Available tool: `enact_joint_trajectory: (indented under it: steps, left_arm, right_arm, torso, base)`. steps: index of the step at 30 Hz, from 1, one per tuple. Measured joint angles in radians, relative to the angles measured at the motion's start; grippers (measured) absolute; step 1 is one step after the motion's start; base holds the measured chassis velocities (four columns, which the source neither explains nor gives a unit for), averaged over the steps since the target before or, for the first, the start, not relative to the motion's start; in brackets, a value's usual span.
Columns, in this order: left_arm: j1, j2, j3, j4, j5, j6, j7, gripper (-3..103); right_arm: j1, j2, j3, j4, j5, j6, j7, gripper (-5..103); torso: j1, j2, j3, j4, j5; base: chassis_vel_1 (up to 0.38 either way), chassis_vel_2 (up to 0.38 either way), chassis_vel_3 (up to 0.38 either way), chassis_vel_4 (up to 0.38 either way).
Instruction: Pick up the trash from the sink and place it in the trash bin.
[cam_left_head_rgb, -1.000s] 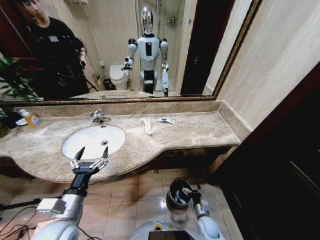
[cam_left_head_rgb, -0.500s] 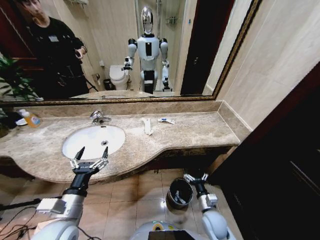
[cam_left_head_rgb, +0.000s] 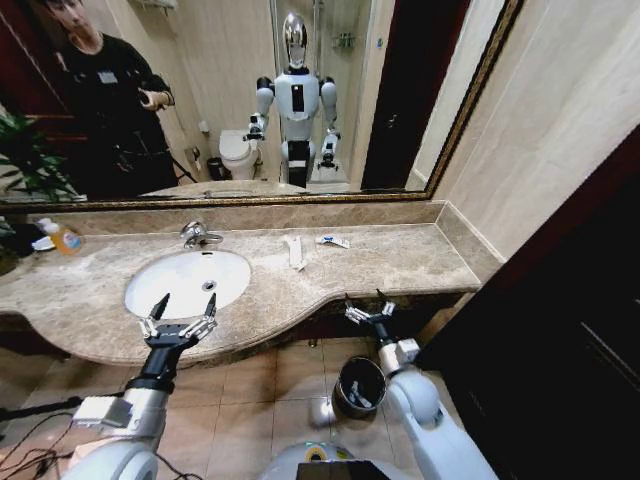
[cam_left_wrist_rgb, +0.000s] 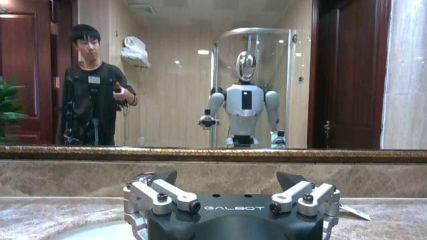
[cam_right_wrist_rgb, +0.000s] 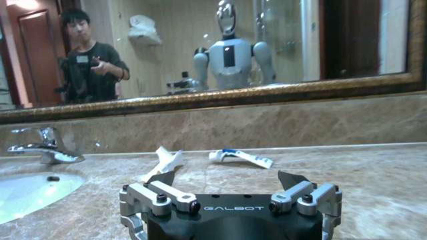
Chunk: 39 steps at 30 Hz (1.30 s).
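left gripper (cam_left_head_rgb: 181, 309): fingers spread wide, empty, at table's (cam_left_head_rgb: 400, 262) front edge by sink (cam_left_head_rgb: 187, 281) | right gripper (cam_left_head_rgb: 366, 307): fingers wide, empty, at table's front edge above trash bin (cam_left_head_rgb: 359, 386) | wrappers (cam_left_head_rgb: 294, 251) near back edge

Head looks down; wrists (low) share mirror (cam_left_head_rgb: 250, 100).

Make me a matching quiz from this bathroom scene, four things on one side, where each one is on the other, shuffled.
1 left gripper
2 right gripper
3 trash bin
4 white wrappers

A on the floor tiles below the counter
B on the marble right of the sink
C open at the sink's front rim
D open at the counter's front edge, above the bin

Pairs: 1-C, 2-D, 3-A, 4-B
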Motion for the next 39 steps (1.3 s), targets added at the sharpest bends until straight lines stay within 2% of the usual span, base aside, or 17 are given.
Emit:
enact_joint_trajectory:
  steps: [6, 12, 21, 32, 39]
  left_arm:
    - [0.000, 0.000, 0.000, 0.000, 0.000, 0.000, 0.000, 100]
    - [0.000, 0.000, 0.000, 0.000, 0.000, 0.000, 0.000, 100]
    - [0.000, 0.000, 0.000, 0.000, 0.000, 0.000, 0.000, 100]
    - [0.000, 0.000, 0.000, 0.000, 0.000, 0.000, 0.000, 100]
    - [0.000, 0.000, 0.000, 0.000, 0.000, 0.000, 0.000, 100]
  right_arm:
    - [0.116, -0.026, -0.048, -0.060, 0.034, -0.074, -0.001, 100]
    - [0.203, -0.026, -0.108, -0.110, 0.074, -0.105, 0.014, 100]
    - [0.347, 0.022, -0.219, -0.234, 0.117, -0.126, 0.042, 100]
    - [0.525, 0.095, -0.295, -0.356, 0.192, -0.171, 0.066, 100]
    - [0.611, 0.142, -0.308, -0.471, 0.198, -0.170, 0.066, 100]
  torso:
    - [0.000, 0.000, 0.000, -0.0001, 0.0000]
    - [0.000, 0.000, 0.000, 0.0000, 0.0000]
    - [0.000, 0.000, 0.000, -0.0001, 0.0000]
    - [0.000, 0.000, 0.000, -0.0001, -0.0001]
    - [0.000, 0.000, 0.000, 0.0000, -0.0001]
  base:
    - [0.000, 0.000, 0.000, 0.000]
    - [0.000, 0.000, 0.000, 0.000]
    - [0.000, 0.000, 0.000, 0.000]
    - [0.000, 0.000, 0.000, 0.000]
    - [0.000, 0.000, 0.000, 0.000]
